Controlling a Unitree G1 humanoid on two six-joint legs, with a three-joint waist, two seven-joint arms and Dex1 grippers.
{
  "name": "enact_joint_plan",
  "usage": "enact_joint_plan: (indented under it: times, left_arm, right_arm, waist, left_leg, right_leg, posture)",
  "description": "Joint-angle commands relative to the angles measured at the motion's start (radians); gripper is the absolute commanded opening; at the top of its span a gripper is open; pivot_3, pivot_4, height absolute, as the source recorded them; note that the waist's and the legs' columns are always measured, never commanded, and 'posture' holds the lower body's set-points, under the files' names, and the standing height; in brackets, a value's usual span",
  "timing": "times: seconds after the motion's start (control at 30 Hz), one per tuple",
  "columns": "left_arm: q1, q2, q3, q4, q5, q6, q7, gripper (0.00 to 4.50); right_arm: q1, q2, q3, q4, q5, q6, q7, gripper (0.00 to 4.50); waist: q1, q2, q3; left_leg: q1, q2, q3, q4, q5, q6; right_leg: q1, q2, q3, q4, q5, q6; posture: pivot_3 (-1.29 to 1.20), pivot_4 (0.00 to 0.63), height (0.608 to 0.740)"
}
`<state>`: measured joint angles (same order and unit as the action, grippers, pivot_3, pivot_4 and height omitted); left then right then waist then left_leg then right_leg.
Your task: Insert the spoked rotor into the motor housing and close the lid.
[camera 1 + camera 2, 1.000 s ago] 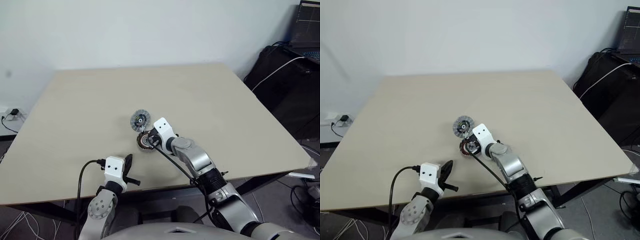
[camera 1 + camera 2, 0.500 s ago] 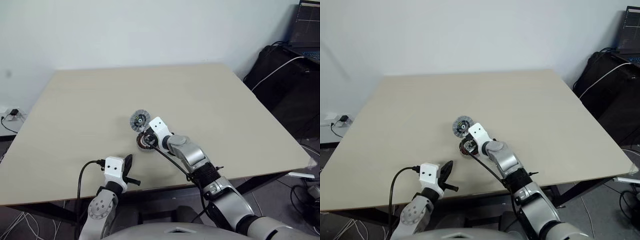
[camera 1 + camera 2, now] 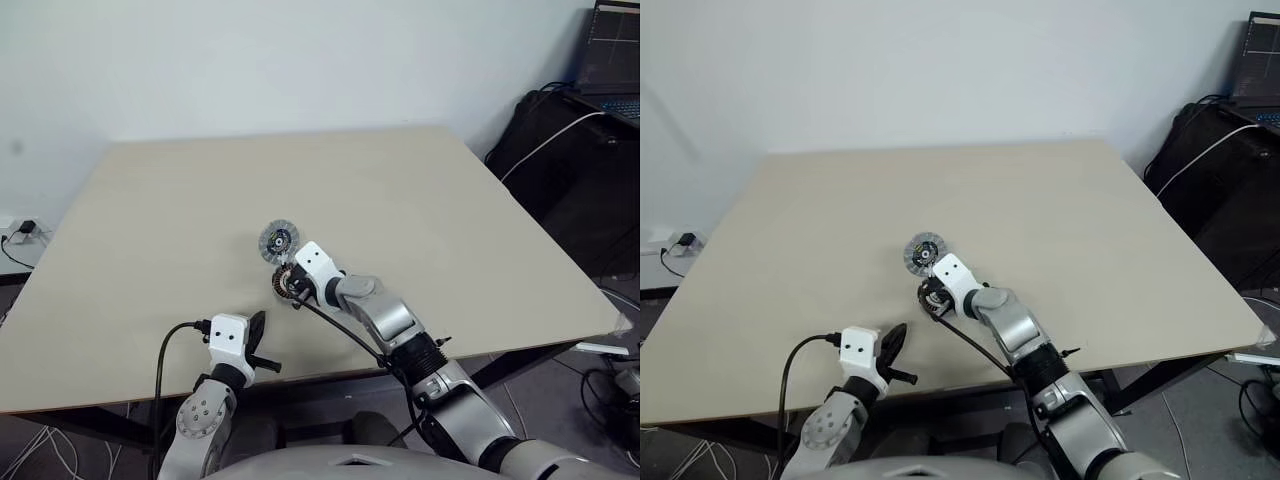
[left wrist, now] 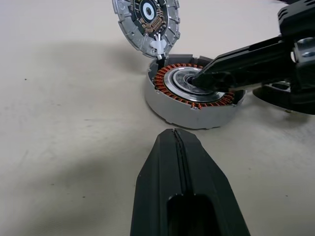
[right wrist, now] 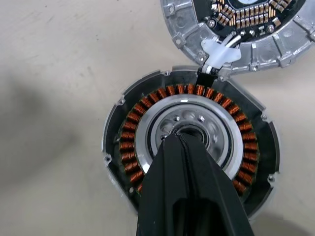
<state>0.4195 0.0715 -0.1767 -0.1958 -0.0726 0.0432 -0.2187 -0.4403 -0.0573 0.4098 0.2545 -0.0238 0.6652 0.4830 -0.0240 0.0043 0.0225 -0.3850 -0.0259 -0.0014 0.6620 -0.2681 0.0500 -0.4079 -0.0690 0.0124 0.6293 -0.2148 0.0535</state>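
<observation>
The motor housing (image 5: 123,142), a grey cup with a copper winding ring around a silver centre, lies mid-table (image 3: 283,284). My right gripper (image 5: 179,140) is shut, with nothing held, and its tips rest on that silver centre (image 4: 197,81). The lid (image 4: 146,22), a silver disc lying circuit-board face up, sits just beyond the housing (image 3: 278,240), joined to it by a white connector. A dark flat part (image 4: 275,96) shows beside the housing, by my right hand; I cannot tell whether it is the spoked rotor or part of the hand. My left gripper (image 4: 172,135) is shut and empty near the table's front edge, pointing at the housing.
The beige table (image 3: 450,220) stretches wide around the parts. Past its right edge stand a black bag (image 3: 560,150) with a white cable and a laptop (image 3: 612,55). A wall socket (image 3: 25,228) sits low at the left.
My right hand has swung and shifted to the left, bringing its shut tips over the housing's centre. The left arm, the housing and the lid have kept still.
</observation>
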Motion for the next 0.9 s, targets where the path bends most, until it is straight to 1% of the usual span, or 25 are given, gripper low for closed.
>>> enact_joint_plan:
  times: [0.03,0.4,0.47,0.6,0.9]
  left_arm:
    - [-0.008,-0.008,-0.011,-0.003,-0.005,0.000,-0.001,0.00]
    - [-0.011,-0.002,-0.016,-0.006,-0.002,0.009,-0.001,0.00]
    - [-0.012,-0.001,-0.016,-0.007,-0.004,0.012,-0.003,0.00]
    - [-0.015,0.000,-0.018,-0.008,-0.004,0.017,-0.005,0.00]
    - [-0.008,-0.005,-0.021,-0.013,-0.006,0.018,0.001,0.00]
  right_arm:
    - [0.017,-0.008,0.010,-0.085,0.005,0.017,0.016,0.02]
    - [0.110,0.017,-0.049,-0.207,0.027,-0.052,-0.060,0.02]
    - [0.105,0.026,-0.060,-0.197,0.027,-0.066,-0.077,0.02]
    - [0.078,0.030,-0.040,-0.144,-0.004,-0.078,-0.094,0.02]
    - [0.030,0.083,-0.037,-0.014,-0.026,-0.119,-0.131,0.02]
  waist:
    - [0.001,0.000,0.000]
    - [0.003,0.000,0.000]
    - [0.002,0.000,0.000]
    - [0.003,0.000,0.000]
    - [0.000,0.000,0.000]
  left_leg:
    - [0.000,0.000,0.000,0.000,0.000,0.000]
    - [0.000,0.000,0.000,0.000,0.000,0.000]
    - [0.000,0.000,0.000,0.000,0.001,0.001]
    - [0.000,0.000,0.000,0.000,0.001,0.002]
    - [0.000,0.000,0.000,0.000,0.001,0.002]
  right_leg:
    - [0.000,0.000,0.000,0.000,0.000,0.000]
    - [0.000,0.000,0.000,0.000,0.000,0.000]
    - [0.000,0.001,0.000,0.000,0.000,0.000]
    - [0.000,0.001,0.000,0.000,0.000,0.000]
    - [0.000,0.001,0.000,0.000,0.000,0.000]
  posture:
    - [0.00,0.000,0.740]
    - [0.00,0.000,0.740]
    - [0.00,0.000,0.740]
    - [0.00,0.000,0.740]
    - [0.00,0.000,0.740]
